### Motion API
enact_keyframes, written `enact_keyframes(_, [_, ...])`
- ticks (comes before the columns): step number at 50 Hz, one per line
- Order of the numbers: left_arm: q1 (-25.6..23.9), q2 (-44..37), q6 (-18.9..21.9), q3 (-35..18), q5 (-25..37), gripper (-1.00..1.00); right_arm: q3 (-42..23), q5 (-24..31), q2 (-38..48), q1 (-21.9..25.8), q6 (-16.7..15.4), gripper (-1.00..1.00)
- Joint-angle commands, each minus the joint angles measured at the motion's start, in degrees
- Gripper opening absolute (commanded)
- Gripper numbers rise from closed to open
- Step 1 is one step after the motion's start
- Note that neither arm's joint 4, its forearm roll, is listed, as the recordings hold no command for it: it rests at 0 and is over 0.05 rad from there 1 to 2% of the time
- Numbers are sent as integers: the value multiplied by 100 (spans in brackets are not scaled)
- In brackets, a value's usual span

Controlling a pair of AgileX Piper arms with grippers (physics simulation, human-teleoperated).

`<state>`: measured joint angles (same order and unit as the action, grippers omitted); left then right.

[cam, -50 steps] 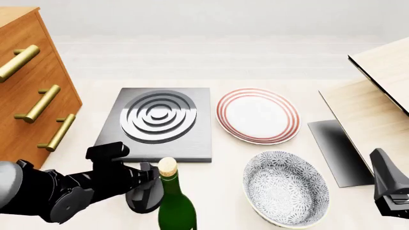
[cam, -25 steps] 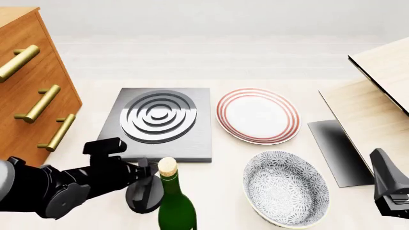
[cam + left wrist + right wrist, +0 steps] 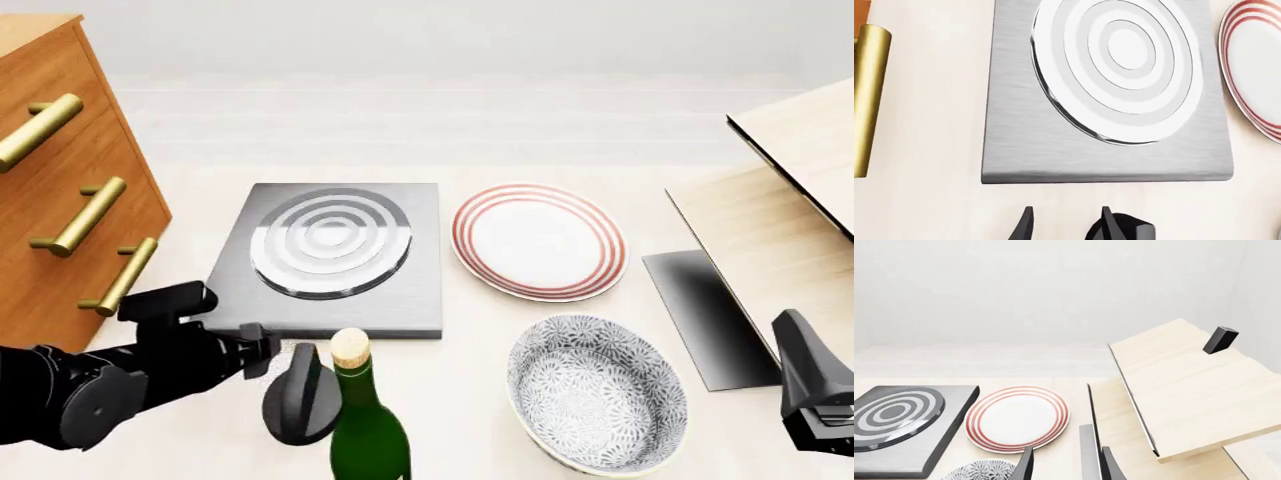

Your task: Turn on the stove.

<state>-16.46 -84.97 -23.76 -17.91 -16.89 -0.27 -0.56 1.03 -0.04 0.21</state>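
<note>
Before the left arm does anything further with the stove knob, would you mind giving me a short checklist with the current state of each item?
1. Left gripper off the knob: ok, it sits beside it, not around it.
2. Left gripper open: ok, its fingers stand apart in the left wrist view.
3. Stove on: ok; the rings look bright, but were dark before.
4. Room around the knob: not ok, the green bottle stands right against it.
5. Right gripper clear of the stove: ok, it is far off by the wooden boards.
</note>
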Motion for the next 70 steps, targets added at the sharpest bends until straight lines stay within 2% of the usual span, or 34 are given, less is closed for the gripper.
enact_keyframes(1, [109, 292, 128, 43, 226, 100, 0, -1, 2, 0, 1, 100])
enact_keyframes(17, [16, 1281, 235, -77, 976, 100, 0, 0, 0, 0, 0, 100])
enact_keyframes(26, [18, 2223, 473, -384, 1781, 100, 0, -1, 1, 0, 1, 100])
enact_keyframes(27, [27, 2313, 650, -452, 1887, 100, 0, 0, 0, 0, 0, 100])
enact_keyframes(34, [66, 2858, 1189, -795, 2455, 100, 0, 0, 1, -1, -1, 100])
enact_keyframes(40, [-82, 3423, 1365, -1211, 2847, 100, 0, 0, 0, 0, 0, 100])
enact_keyframes(53, [-123, 3845, 1415, -1583, 3264, 100, 0, 0, 1, 0, 0, 100])
enact_keyframes(57, [-140, 4126, 1558, -1744, 3446, 100, 0, 0, -1, 0, 0, 100])
enact_keyframes(70, [-148, 4540, 1517, -2038, 3766, 100, 0, 0, -1, 0, 0, 100])
